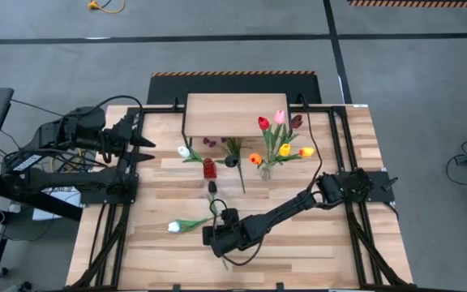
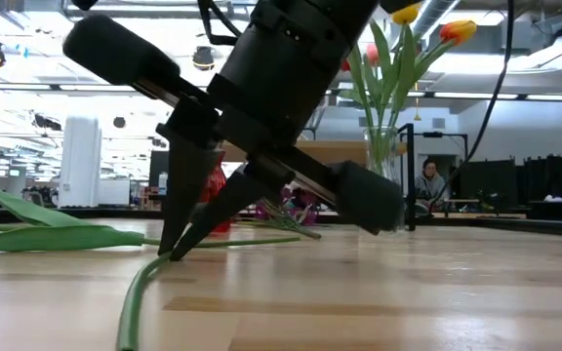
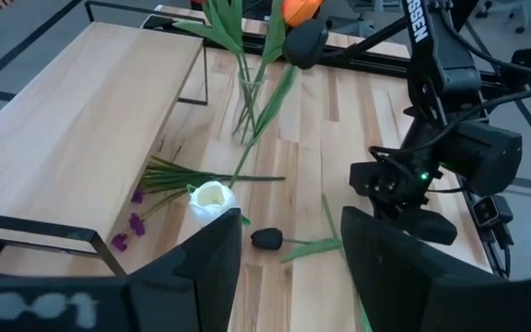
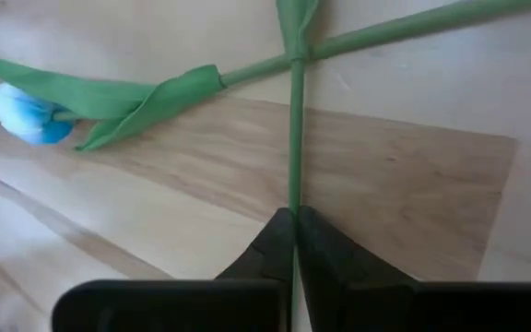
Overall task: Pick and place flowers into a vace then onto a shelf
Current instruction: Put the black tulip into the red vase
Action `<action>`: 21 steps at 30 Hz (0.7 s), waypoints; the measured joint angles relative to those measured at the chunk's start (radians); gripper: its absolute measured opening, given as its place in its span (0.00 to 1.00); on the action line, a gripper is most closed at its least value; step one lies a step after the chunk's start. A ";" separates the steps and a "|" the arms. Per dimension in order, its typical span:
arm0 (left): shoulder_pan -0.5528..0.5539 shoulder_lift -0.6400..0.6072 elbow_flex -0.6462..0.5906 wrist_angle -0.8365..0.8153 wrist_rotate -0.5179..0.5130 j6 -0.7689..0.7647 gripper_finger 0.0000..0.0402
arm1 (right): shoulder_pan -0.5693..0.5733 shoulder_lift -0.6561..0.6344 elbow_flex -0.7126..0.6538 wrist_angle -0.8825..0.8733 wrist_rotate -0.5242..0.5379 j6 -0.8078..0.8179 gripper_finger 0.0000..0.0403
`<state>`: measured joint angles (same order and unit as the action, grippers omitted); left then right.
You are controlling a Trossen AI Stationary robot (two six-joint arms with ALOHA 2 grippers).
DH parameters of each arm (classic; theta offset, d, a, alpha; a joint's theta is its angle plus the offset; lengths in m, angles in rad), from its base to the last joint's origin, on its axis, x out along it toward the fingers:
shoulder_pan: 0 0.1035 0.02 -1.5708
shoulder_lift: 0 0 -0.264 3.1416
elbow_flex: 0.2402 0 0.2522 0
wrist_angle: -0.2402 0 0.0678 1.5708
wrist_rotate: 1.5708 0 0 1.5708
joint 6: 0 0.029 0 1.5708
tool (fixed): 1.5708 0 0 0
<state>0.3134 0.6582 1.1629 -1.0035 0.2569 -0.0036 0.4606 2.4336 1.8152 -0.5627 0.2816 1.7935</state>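
— Where is the stem?

— My right gripper [image 4: 294, 221] has its fingers pinched shut on a green stem [image 4: 295, 138] lying flat on the desk [image 1: 314, 243], crossing the white tulip [image 1: 174, 227].

— And your other arm?

— My left gripper [image 1: 148, 136] waits partly open, holding nothing, beside the shelf [image 1: 235, 115]; the vase [image 1: 266, 170] stands near it.
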 joint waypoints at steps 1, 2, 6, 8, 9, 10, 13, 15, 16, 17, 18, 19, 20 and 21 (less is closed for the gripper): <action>0.000 0.000 0.000 -0.002 0.000 0.000 0.44 | 0.001 0.004 0.019 -0.017 0.000 -0.021 0.01; 0.000 0.000 0.000 -0.004 0.001 0.000 0.44 | 0.003 0.009 0.039 -0.038 0.000 -0.052 0.01; 0.000 0.000 0.000 -0.002 0.039 -0.006 0.44 | 0.014 0.025 0.154 -0.130 0.017 -0.238 0.00; 0.000 0.000 0.000 -0.002 0.053 -0.006 0.44 | 0.019 0.034 0.222 -0.192 -0.015 -0.318 0.00; 0.000 0.000 0.000 -0.002 0.056 -0.006 0.44 | 0.028 0.035 0.252 -0.213 -0.023 -0.366 0.00; 0.000 0.000 0.000 -0.002 0.060 -0.006 0.44 | 0.035 0.035 0.284 -0.220 -0.027 -0.419 0.00; 0.000 0.000 0.000 -0.001 0.062 -0.006 0.44 | 0.055 0.029 0.386 -0.250 -0.039 -0.548 0.00; 0.000 0.000 0.000 -0.001 0.067 -0.006 0.44 | 0.062 0.029 0.449 -0.263 -0.025 -0.626 0.00; 0.000 0.000 0.000 -0.001 0.073 -0.006 0.44 | 0.065 0.029 0.477 -0.271 -0.018 -0.662 0.00; 0.000 0.000 0.000 0.000 0.078 -0.006 0.44 | 0.067 0.029 0.507 -0.284 -0.004 -0.693 0.00; 0.000 0.000 0.000 0.000 0.079 -0.006 0.44 | 0.069 0.029 0.536 -0.298 0.013 -0.721 0.00; 0.000 0.000 0.000 0.001 0.079 -0.006 0.44 | 0.075 0.016 0.537 -0.289 0.036 -0.744 0.00; 0.000 0.000 0.000 0.003 0.080 -0.006 0.44 | 0.078 -0.011 0.516 -0.265 0.063 -0.758 0.00; 0.000 0.000 0.000 0.008 0.081 -0.006 0.44 | 0.085 -0.033 0.513 -0.278 0.102 -0.770 0.00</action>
<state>0.3138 0.6582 1.1629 -0.9951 0.3379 -0.0093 0.5454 2.4002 2.3280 -0.8404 0.3840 1.0231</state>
